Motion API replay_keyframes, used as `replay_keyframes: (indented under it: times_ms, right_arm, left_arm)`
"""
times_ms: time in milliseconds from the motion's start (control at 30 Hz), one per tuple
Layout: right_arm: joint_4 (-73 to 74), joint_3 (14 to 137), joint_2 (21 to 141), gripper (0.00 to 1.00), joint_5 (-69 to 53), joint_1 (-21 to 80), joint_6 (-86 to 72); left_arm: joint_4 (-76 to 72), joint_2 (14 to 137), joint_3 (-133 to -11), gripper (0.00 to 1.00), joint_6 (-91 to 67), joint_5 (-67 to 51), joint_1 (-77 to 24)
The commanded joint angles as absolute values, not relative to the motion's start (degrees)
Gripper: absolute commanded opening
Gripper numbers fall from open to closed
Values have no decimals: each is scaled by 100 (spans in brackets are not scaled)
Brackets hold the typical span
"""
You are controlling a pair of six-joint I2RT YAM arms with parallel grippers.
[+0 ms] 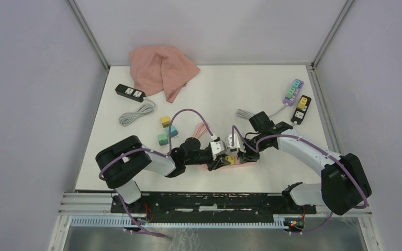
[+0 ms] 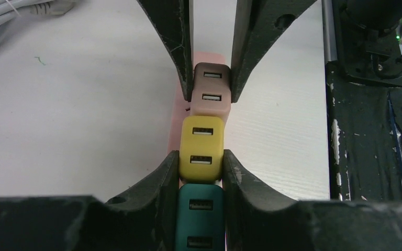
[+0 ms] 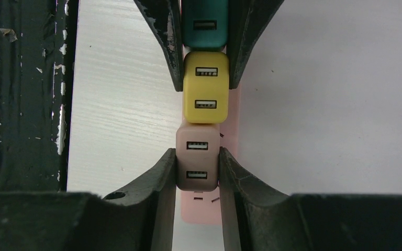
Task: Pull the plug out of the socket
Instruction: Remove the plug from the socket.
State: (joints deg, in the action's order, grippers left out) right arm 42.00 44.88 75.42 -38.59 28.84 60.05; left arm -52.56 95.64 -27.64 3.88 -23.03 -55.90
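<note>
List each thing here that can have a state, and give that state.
brown plug: plugged into pink power strip, clamped
yellow plug: plugged in, clamped
teal plug: plugged in
right gripper: shut on brown plug
left gripper: shut on yellow plug
pink cloth: crumpled
grey cord: coiled

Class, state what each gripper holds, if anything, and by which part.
Right gripper: the brown plug, clamped by its long sides. Left gripper: the yellow plug, pinched by the sides of its end nearest the teal plug.
</note>
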Motion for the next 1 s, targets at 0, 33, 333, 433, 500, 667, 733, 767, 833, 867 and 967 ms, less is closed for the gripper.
replay_keyframes:
  times_ms: [0, 33, 333, 433, 500, 667, 733, 767, 833, 867, 967]
  right_arm:
    - [4135, 4652, 7558, 0, -3957, 2945, 5840]
    - [4117, 4663, 7553, 0, -3994, 2951, 5766]
    - [2873, 4665, 7532, 0, -4074, 2945, 4042]
    - [3167, 4782, 7565, 0, -3735, 2746, 4383]
    - [3637, 4725, 7555, 0, -3786, 2681, 5039]
    - [5021, 4570, 7519, 0, -4650, 2698, 7003]
    - [4801, 4569, 7504, 0, -4545, 2950, 6842]
    - [4520, 4591, 7468, 0, -4544, 3025, 6371]
    - [3918, 4580, 7345, 0, -4790, 3063, 5576]
    - [3790, 4635, 7336, 0, -4794, 3088, 5350]
    - [3300, 4773, 7415, 0, -3947, 3088, 4576]
  left_arm:
    - [-5542, 9637, -2829, 27, 543, -2451, -5615]
    - [-5519, 9655, -2832, 20, 551, -2466, -5608]
    - [-5341, 9780, -2828, 3, 571, -2468, -5608]
    - [-5393, 9704, -2698, 3, 578, -2352, -5601]
    - [-5398, 9670, -2644, 3, 601, -2243, -5601]
    - [-5383, 9650, -2634, 3, 700, -2205, -5590]
    - [-5377, 9675, -2681, 3, 705, -2242, -5584]
    - [-5373, 9696, -2703, 3, 703, -2259, -5580]
    - [-5367, 9755, -2773, 3, 688, -2299, -5590]
    - [-5358, 9776, -2792, 3, 671, -2309, -5589]
    - [-5342, 9794, -2804, 3, 631, -2311, -5582]
